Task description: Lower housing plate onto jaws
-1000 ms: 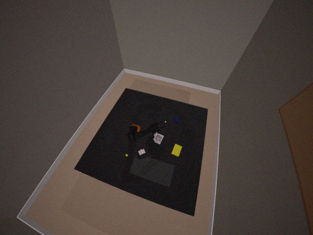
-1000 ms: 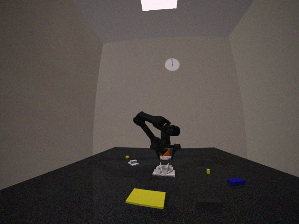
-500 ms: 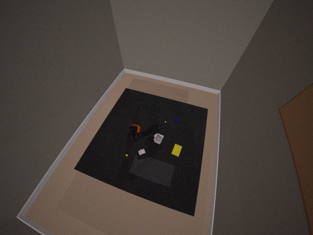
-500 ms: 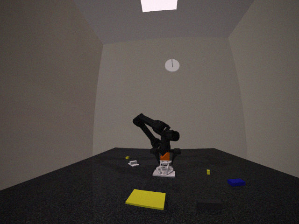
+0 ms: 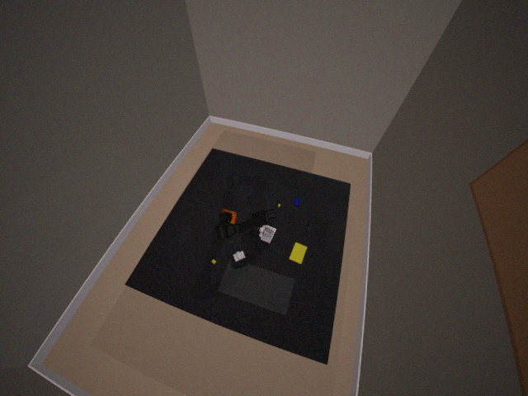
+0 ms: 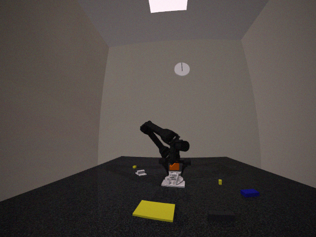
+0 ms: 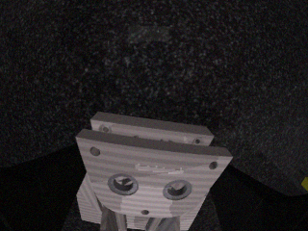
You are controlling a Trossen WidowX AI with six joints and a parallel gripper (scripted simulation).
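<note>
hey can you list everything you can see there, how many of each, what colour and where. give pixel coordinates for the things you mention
housing plate (image 7: 154,192): one, white, between the fingers, over the base
base (image 5: 267,239) (image 6: 173,185): one, white, under the gripper
small white part (image 5: 239,256) (image 6: 140,173): one, beyond the yellow slab
yellow slab (image 5: 298,252) (image 6: 154,210): one, exterior view's foreground
blue block (image 6: 250,193) (image 5: 297,201): one, exterior view's right
yellow blocks: two, either side of the base
dark block (image 6: 221,216): one, front right
clock (image 6: 181,69): one, white, far wall
orange piece (image 5: 233,215): one, beside the arm
arm (image 6: 155,131): one, black
gripper (image 6: 175,173): one, black
</note>
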